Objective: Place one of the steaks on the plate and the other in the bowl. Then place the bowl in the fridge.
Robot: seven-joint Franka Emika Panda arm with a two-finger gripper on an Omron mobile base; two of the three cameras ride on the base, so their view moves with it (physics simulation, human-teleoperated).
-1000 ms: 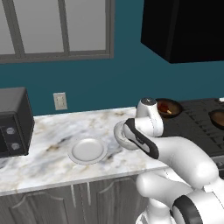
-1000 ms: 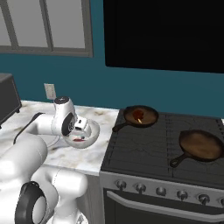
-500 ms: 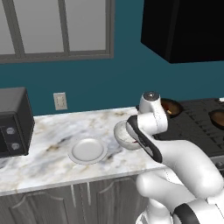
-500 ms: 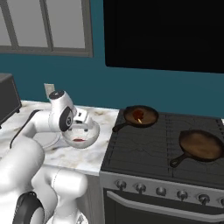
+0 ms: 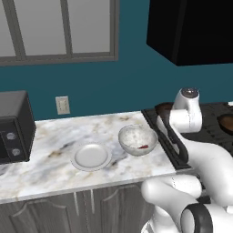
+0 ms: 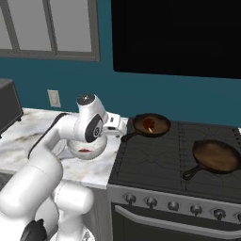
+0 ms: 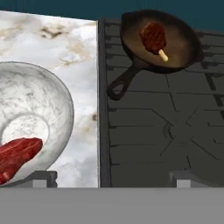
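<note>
Arm had swung right, off the deep marbled white bowl (image 7: 30,118); gripper (image 7: 111,177) gaped empty. Flat red steak (image 7: 15,155) bowled; bone-tipped brown steak (image 7: 154,37) awaited flat white plate (image 5: 91,156).

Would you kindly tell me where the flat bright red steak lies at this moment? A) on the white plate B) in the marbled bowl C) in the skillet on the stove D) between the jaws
B: the hand view shows the red steak lying inside the bowl, while the plate is bare.
</note>
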